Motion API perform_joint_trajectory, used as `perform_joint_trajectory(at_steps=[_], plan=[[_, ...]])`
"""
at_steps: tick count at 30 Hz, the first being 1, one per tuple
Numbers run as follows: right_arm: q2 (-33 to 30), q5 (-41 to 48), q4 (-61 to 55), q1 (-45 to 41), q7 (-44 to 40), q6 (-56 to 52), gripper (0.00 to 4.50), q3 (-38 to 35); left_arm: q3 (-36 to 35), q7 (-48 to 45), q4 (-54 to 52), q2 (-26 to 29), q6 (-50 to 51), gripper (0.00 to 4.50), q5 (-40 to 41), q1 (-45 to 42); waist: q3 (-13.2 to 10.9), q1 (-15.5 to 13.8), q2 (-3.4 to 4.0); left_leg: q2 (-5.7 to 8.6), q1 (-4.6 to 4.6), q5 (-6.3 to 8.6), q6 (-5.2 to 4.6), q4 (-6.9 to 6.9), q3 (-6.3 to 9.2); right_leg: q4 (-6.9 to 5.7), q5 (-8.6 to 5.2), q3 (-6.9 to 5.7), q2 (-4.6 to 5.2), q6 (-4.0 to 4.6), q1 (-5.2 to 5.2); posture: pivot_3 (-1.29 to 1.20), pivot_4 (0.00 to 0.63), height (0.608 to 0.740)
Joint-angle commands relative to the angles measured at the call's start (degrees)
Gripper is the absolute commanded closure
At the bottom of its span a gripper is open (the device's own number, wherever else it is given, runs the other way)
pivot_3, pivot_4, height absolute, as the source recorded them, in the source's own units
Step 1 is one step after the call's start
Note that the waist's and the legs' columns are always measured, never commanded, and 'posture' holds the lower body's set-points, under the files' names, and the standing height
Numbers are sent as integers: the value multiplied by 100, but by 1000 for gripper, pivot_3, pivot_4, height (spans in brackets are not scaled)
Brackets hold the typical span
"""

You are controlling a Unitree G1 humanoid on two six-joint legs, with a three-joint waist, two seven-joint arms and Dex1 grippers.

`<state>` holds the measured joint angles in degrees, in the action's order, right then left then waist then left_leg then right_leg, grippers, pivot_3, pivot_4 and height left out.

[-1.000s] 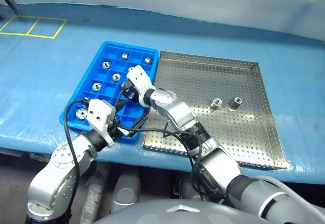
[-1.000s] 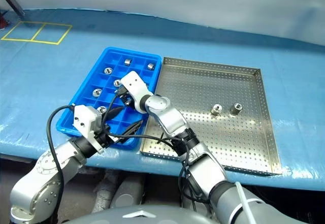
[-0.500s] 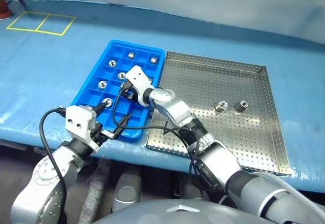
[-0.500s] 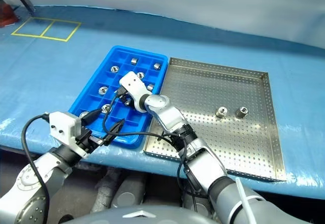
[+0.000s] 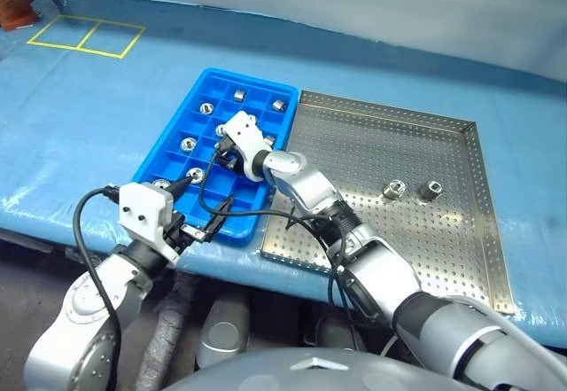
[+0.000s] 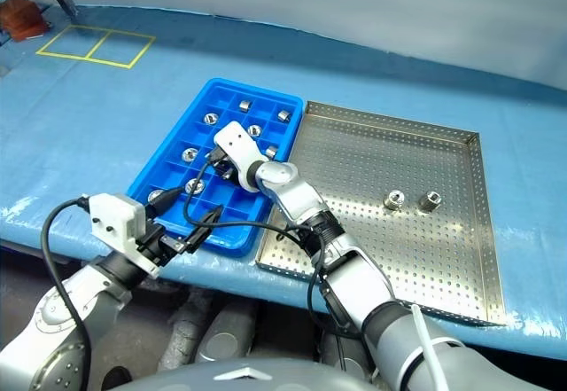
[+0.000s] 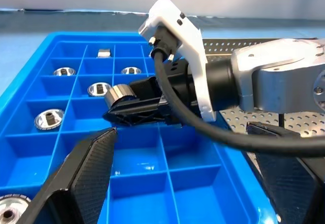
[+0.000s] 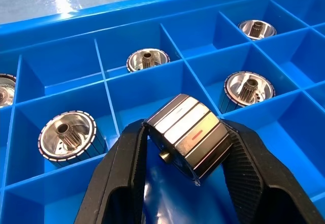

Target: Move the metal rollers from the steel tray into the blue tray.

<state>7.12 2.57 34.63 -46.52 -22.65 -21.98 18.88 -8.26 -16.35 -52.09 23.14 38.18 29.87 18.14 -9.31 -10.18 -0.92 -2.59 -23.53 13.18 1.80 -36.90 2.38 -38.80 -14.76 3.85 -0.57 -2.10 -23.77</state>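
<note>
The blue tray (image 5: 266, 186) lies left of the steel tray (image 5: 354, 152), their sides touching. Several metal rollers (image 8: 67, 131) sit one to a compartment in the blue tray. Two more rollers (image 5: 392, 190) stand close together on the steel tray's perforated floor, right of centre. My right gripper (image 7: 122, 104) hangs over the middle of the blue tray, shut on a roller (image 8: 189, 135) held above an empty compartment. My left gripper (image 5: 202, 205) stands open at the blue tray's near edge, nothing between its fingers (image 7: 86, 173).
Both trays rest on a table under a blue cover (image 5: 89, 143), near its front edge. Yellow tape squares (image 5: 84, 35) mark the far left, with a reddish object (image 5: 13, 5) beyond them. Black cables loop from both wrists, the right one's over the blue tray's near part.
The camera has swung, shifting the whole picture. My left gripper has drawn slightly back from the blue tray, still open. My right gripper keeps the roller over the tray.
</note>
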Motion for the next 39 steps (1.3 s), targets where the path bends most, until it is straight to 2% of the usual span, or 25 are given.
perform_joint_trajectory(at_steps=[1, 8, 10, 13, 19, 24, 32, 39], plan=[[80, -25, -467, 22, -95, -193, 2356, -25, 59, -57, -25, 53, -63, 0, 44, -131, 0, 0, 0, 0, -4, 0, 0, 0, 1, 0, 0, -1, 0, 0, -4, 429, 150, 740], [-52, 49, -1330, 319, -207, -523, 147, -66, 151, -164, 99, 119, -13, 0, 97, -347, -1, 42, 1, 0, -7, 6, 9, 2, 4, 2, 10, -3, 0, -18, -5, 381, 150, 740], [-130, 126, -1825, 473, -208, -599, 147, -154, 160, -194, 138, 131, -10, 0, 115, -407, -2, 71, 3, 0, -10, 6, 9, 2, 5, 5, 10, -4, 0, -18, -5, 364, 150, 740], [-404, 99, -2919, 849, 223, -878, 147, -587, 255, -270, 241, 166, 9, 0, 154, -580, -5, 104, 7, 2, -16, 6, 10, -3, 10, 8, 10, -8, 3, -19, -5, 330, 150, 740], [-1297, -135, -4677, 1991, 823, -1775, 147, -1339, 547, -484, 502, 173, 31, 0, 195, -902, -4, 193, 7, 7, -16, 6, 10, -6, 11, 19, 1, -8, 7, -3, 3, 258, 150, 740], [-1784, -242, -5545, 2773, 1134, -2396, 147, -1812, 772, -707, 788, 221, 50, 0, 216, -1228, -10, 474, 16, 2, -17, 6, 9, -2, 3, 17, 4, 1, 3, -7, -3, 171, 150, 740], [-1863, -188, -5891, 3425, 1489, -2713, 147, -2296, 1022, -1113, 1158, 416, 84, 0, 255, -1685, -10, 920, 16, 1, -9, 6, 8, -6, -2, 10, 15, 7, 1, -28, 0, 98, 150, 740], [-1753, -13, -5842, 3772, 1577, -2783, 147, -2536, 1310, -1352, 1331, 548, 78, 0, 126, -1862, -10, 1020, 16, 3, -9, 6, 8, -8, -5, 10, 17, 12, 2, -32, 1, 80, 150, 740]])
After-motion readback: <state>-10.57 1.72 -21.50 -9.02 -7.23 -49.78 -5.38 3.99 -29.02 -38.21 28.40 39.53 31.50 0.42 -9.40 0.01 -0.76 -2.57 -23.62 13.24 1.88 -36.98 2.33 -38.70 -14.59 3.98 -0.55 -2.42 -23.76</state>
